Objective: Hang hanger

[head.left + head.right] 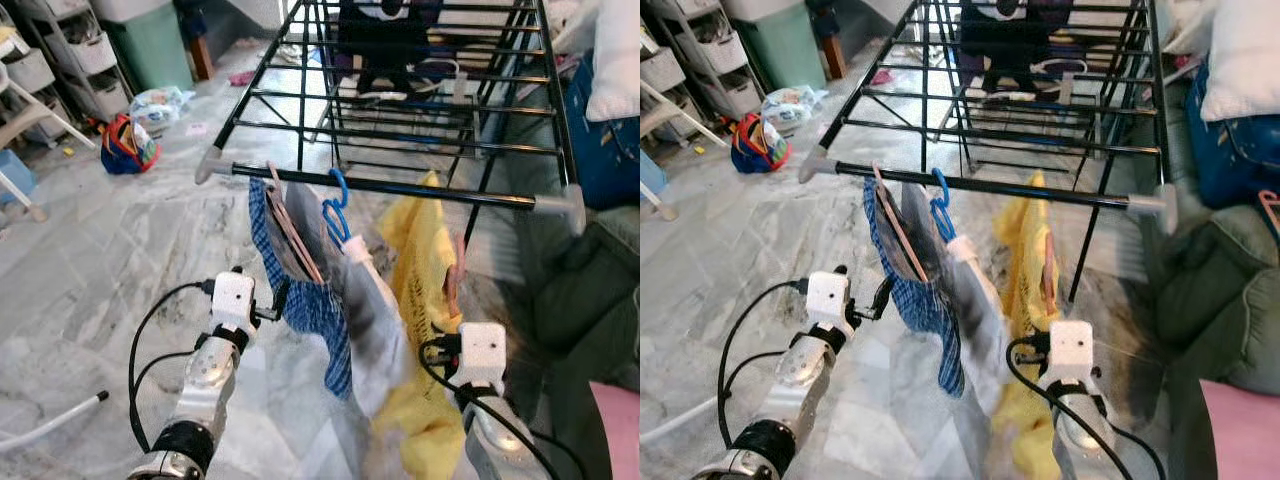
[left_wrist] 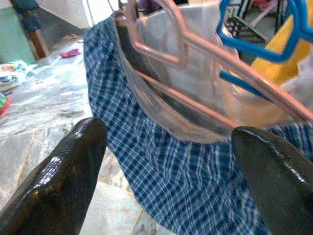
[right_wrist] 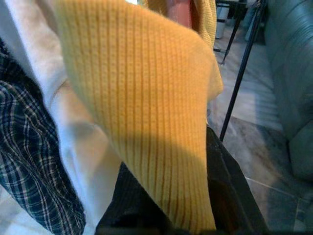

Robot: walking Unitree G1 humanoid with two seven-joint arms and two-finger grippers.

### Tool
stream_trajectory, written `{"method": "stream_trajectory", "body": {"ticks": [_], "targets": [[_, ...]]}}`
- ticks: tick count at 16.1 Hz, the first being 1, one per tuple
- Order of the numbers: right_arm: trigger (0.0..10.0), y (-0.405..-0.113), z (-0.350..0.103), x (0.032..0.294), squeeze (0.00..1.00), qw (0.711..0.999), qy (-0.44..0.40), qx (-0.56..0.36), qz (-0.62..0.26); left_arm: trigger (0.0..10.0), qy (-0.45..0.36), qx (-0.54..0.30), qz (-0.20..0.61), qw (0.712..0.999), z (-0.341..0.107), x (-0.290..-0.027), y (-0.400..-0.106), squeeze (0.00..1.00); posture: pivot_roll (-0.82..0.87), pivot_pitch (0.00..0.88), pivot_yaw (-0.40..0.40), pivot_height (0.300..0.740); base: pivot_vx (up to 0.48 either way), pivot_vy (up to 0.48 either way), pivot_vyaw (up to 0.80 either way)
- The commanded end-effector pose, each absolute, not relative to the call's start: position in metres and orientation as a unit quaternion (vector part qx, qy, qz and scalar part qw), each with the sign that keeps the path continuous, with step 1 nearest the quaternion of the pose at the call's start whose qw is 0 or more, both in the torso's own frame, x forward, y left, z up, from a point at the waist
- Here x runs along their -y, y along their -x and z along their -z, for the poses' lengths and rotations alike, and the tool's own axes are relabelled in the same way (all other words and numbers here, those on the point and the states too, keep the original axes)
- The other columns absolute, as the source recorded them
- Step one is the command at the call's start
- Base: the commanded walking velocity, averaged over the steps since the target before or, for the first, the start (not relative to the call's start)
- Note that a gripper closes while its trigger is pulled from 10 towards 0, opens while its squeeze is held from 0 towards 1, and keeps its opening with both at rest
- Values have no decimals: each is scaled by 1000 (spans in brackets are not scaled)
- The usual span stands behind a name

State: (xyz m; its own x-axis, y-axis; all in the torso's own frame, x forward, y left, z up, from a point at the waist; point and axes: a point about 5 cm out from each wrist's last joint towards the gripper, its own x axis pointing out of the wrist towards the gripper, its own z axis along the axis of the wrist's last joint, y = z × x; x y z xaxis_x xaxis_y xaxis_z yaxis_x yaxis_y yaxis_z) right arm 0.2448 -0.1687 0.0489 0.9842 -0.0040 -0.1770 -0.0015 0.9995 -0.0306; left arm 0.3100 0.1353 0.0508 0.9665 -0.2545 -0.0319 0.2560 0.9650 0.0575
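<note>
Eye views: drying rack (image 1: 400,190) front rail carries two hangers side by side: a pink hanger (image 1: 290,232) with a blue plaid garment (image 1: 318,312), a blue hanger (image 1: 338,205) with a grey-white garment (image 1: 375,320); one further right under a yellow knit garment (image 1: 412,290) is not on the rail yet. The first two hooks appear seated on the rail. Left gripper (image 1: 277,300) sits just beside the plaid cloth; right gripper (image 1: 1060,395) low, under the yellow knit.

Left wrist view: fingers (image 2: 58,181) spread apart, released, nothing between them; pink hanger and plaid cloth just ahead.

Right wrist view: yellow knit drapes over the fingers; cannot tell their state.

Judgement: hanging looks done on the left; right side may not be let go yet.
</note>
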Motion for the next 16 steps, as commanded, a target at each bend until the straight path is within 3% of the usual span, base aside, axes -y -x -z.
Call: {"method": "stream_trajectory", "body": {"ticks": [1, 8, 16], "targets": [[10000, -250, -66, 166, 0, 999, 19, -49, -1, 10000, -42, -22, 131, 990, -46, -141, -306, 0, -158, 179, 67, 740, 0, 0, 0], [10000, -277, -99, 168, 0, 1000, 2, -10, -9, 10000, -52, -25, 136, 989, -47, -144, -304, 0, -141, 172, 77, 740, 0, 0, 0], [10000, -311, -105, 190, 0, 999, -6, -49, 16, 10000, -44, -22, 143, 988, -47, -139, -304, 0, -144, 171, 70, 740, 0, 0, 0]]}}
